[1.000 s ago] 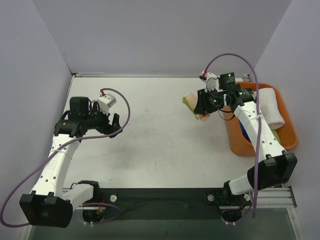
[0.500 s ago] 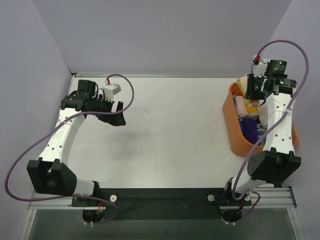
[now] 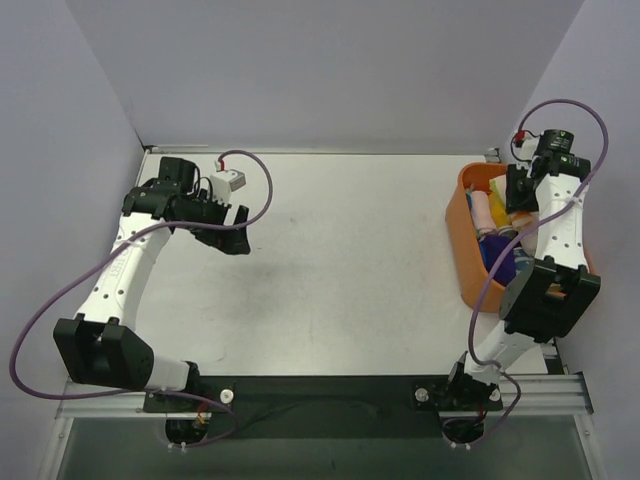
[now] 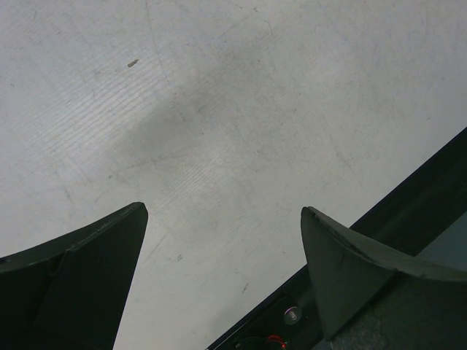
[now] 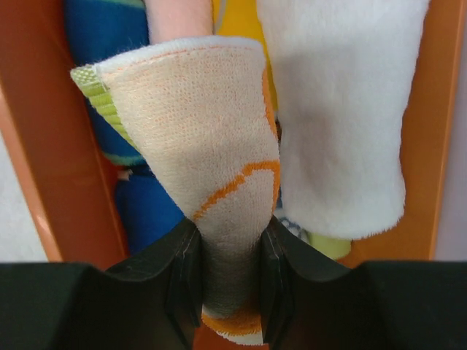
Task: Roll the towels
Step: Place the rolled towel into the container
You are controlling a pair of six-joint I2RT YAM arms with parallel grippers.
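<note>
Right gripper (image 5: 230, 244) clamped cream towel (image 5: 197, 131) between orange bin (image 5: 44, 160) walls, white towel (image 5: 339, 109) just beside. Left gripper (image 4: 224, 210) hung wide open, empty, above table (image 4: 219, 87).

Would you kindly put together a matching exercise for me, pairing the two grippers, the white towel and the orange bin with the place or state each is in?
Things:
1. left gripper
2. right gripper
3. white towel
4. orange bin

Places or states:
A. at the right edge of the table, with towels inside
B. open, nothing between its fingers, above bare tabletop
C. shut on the cream towel
D. lying in the bin, beside the gripped towel

Pairs: 1-B, 2-C, 3-D, 4-A
</note>
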